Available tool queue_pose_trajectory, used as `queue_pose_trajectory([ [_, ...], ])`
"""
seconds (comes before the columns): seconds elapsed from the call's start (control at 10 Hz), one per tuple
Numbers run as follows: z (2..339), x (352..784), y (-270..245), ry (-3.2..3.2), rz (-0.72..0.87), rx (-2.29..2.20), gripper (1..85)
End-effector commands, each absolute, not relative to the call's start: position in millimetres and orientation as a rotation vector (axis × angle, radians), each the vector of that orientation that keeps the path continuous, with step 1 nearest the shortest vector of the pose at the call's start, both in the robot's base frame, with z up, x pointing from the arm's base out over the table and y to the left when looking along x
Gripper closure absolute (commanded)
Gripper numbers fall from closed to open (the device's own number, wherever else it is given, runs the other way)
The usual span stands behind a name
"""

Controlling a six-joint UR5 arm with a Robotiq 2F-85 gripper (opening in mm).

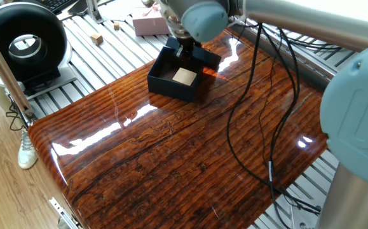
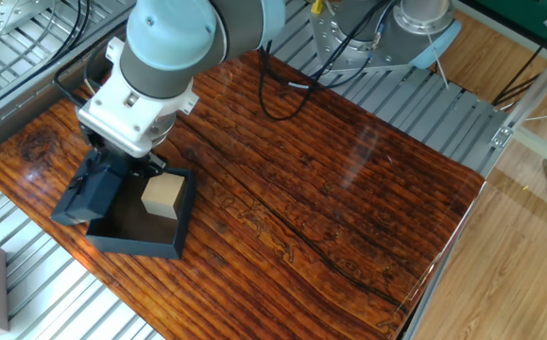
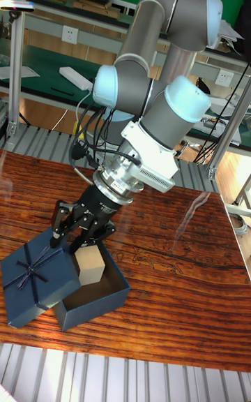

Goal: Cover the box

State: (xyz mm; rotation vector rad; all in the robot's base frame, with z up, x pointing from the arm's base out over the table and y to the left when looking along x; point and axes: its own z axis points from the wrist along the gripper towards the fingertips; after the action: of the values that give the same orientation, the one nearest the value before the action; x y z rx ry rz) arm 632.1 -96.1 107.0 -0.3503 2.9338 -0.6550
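Open box [image 2: 174, 227] holds a tan block [image 2: 162, 196].

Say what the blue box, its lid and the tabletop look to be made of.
Box: likely matte navy cardboard, with thin straight walls. Lid: apparently the same card, with a thin ribbon bow on top. Tabletop: dark reddish wood grain under a glossy coat with bright glare; solid wood or veneer is unclear.

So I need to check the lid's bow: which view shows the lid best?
The tall fixed view: the navy lid faces the camera with its bow, tilted against the box. The other fixed view shows its side; in one fixed view, just an edge.
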Motion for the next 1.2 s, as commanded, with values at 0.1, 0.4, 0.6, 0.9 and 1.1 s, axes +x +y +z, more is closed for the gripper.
queue_pose_trajectory([
  [0.1, 103, 642, -97, 2.909, -0.661, -0.349, 40.0],
  [0.4, 90, 652, -90, 2.900, -0.602, -0.308, 35.0],
  [0.6, 80, 659, -90, 2.885, -0.601, -0.293, 34.7],
  [0.9, 76, 661, -94, 2.879, -0.628, -0.300, 33.7],
  [1.1, 74, 662, -97, 2.877, -0.641, -0.302, 32.3],
])
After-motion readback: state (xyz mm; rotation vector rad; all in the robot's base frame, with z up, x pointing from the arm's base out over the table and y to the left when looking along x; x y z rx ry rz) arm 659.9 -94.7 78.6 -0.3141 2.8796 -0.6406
